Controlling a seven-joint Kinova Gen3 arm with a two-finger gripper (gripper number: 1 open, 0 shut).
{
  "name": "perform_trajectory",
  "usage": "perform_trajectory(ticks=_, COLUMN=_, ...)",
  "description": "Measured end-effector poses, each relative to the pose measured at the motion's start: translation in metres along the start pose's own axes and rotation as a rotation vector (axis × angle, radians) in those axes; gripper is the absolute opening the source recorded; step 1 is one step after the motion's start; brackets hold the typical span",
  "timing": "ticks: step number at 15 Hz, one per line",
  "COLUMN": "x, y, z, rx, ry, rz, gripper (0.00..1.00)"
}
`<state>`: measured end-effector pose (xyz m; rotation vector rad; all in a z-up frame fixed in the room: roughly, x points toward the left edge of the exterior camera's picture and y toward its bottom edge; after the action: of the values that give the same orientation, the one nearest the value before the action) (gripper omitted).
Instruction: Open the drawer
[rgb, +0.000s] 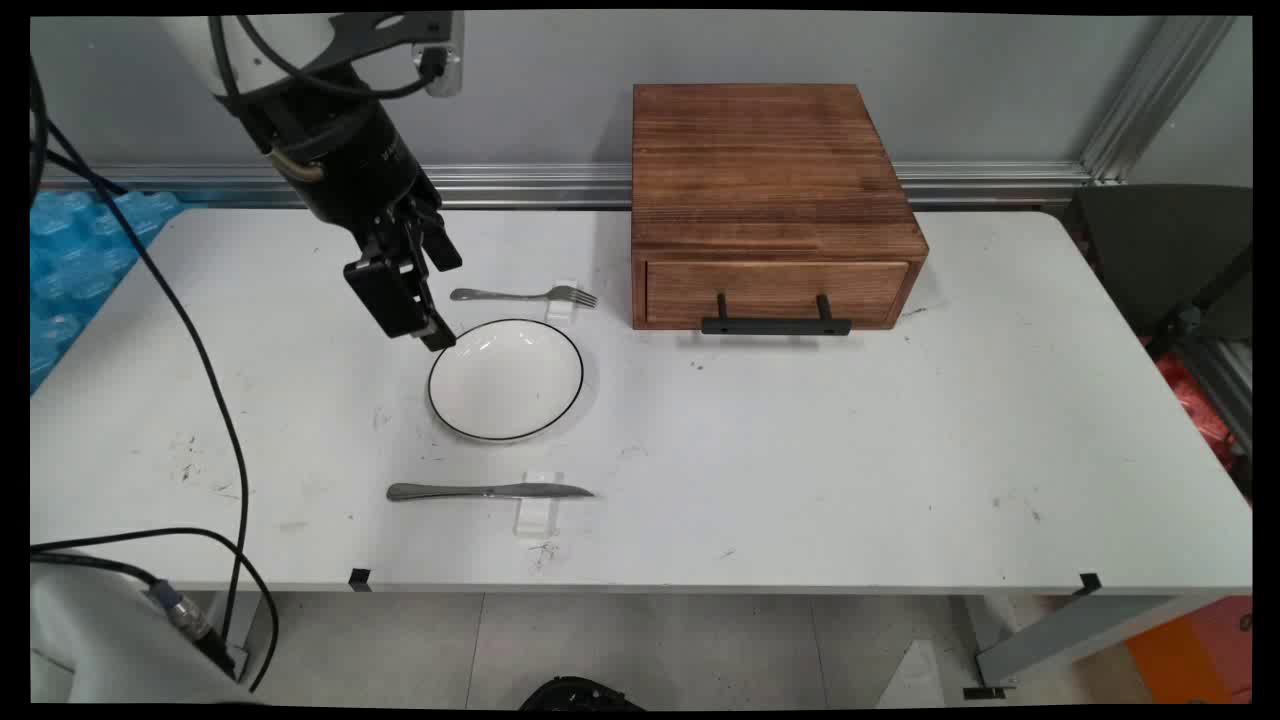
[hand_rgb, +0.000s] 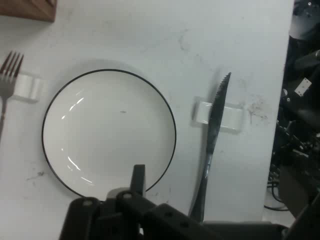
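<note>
Just now the gripper (rgb: 428, 325) hangs over the left rim of the plate (rgb: 506, 380), holding nothing.
Its fingers stand wide. On the counter (rgb: 900, 450) the plate is empty; a fork (rgb: 525, 294) lies just beyond it, a knife (rgb: 488, 491) nearer, each on a small clear rest. To the right, the wooden box's (rgb: 770, 200) drawer (rgb: 778, 292) is closed.
</note>
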<state>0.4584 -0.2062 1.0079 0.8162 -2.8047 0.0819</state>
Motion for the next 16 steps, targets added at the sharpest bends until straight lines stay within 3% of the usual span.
perform_trajectory(ticks=5, x=0.019, y=-0.010, z=0.009, rx=0.017, ry=0.051, rz=-0.020, gripper=1.00)
perform_trajectory(ticks=9, x=0.061, y=-0.021, z=0.029, rx=0.021, ry=0.109, rz=-0.016, gripper=1.00)
perform_trajectory(ticks=16, x=0.128, y=-0.038, z=0.074, rx=0.043, ry=0.162, rz=0.030, gripper=1.00)
